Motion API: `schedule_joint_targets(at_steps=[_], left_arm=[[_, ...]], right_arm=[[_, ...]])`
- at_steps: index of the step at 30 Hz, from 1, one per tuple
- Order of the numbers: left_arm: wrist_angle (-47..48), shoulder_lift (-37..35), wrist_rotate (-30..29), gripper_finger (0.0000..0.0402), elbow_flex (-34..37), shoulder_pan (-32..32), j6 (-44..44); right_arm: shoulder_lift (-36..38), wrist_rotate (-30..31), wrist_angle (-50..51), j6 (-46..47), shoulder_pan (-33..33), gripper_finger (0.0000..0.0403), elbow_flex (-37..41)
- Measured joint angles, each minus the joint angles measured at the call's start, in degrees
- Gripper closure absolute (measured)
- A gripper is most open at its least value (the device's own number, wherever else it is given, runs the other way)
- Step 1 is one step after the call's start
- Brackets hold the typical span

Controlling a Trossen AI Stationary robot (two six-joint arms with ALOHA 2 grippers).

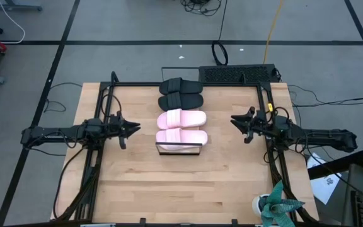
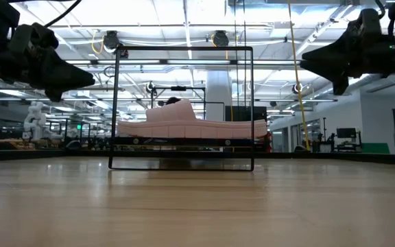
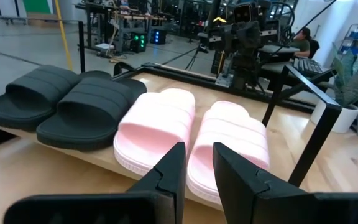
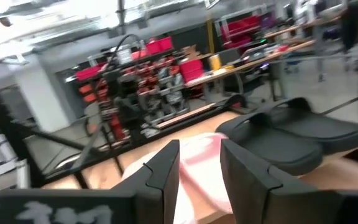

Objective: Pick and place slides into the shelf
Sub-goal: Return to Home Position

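Two pale pink slides and two matte black slides lie side by side, soles down, on the shelf, a light-wood board in a thin black frame. The left wrist view shows the pink pair beside the black pair. My left gripper hovers left of the pink slides, fingers slightly apart and holding nothing. My right gripper hovers right of them, also slightly open and empty. In the low view a pink slide rests on the shelf inside the frame.
A dark keyboard-like unit sits at the table's far edge. A potted plant stands at the near right corner. Black arm rails run along both table sides. Bare tabletop lies near the shelf's front.
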State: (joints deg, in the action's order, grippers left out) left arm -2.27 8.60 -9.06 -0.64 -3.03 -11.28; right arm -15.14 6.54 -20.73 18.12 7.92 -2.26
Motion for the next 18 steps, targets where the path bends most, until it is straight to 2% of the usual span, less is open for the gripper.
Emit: schedule_joint_targets(at_steps=[3,18], left_arm=[[-0.04,0.02,0.05,0.0323,0.0,-0.02,-1.93],[-0.89,0.04,0.02,0.0323,0.02,-0.01,-2.96]], right_arm=[[0.0,2.7,-0.43,-0.63,0.0,0.0296,0.02],[-0.02,2.41,-0.4,-0.65,0.02,0.0296,0.02]])
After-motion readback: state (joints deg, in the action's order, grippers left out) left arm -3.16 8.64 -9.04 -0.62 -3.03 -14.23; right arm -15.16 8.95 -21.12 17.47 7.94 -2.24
